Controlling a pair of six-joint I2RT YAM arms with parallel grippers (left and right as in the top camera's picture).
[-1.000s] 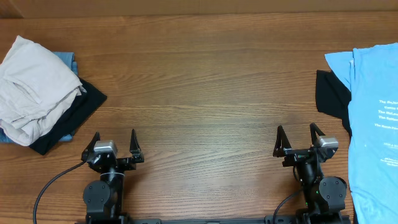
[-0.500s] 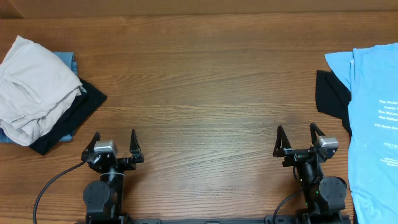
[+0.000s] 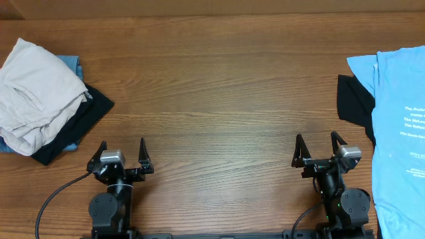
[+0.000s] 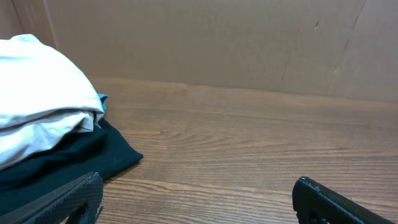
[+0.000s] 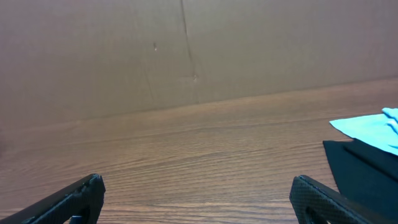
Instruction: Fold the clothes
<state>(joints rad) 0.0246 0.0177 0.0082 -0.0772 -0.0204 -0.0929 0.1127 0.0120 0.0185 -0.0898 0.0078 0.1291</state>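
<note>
The left gripper (image 3: 122,146) is being held with its fingers wide apart and empty at the lower left of the overhead frame, and the right gripper (image 3: 316,139) likewise at the lower right. The light blue T-shirt (image 3: 398,133), white-lettered, is being shown spread flat along the right edge of the table (image 3: 219,86), overlapping a black garment (image 3: 355,103). At the upper left, crumpled pale beige trousers (image 3: 36,93) are being carried on a second black garment (image 3: 80,126) and a sliver of blue fabric (image 3: 73,65). A brown cardboard wall (image 4: 217,43) behind the table is being revealed by the wrist views and along the top edge of the overhead frame. The lettering is being shown only from overhead.
</note>
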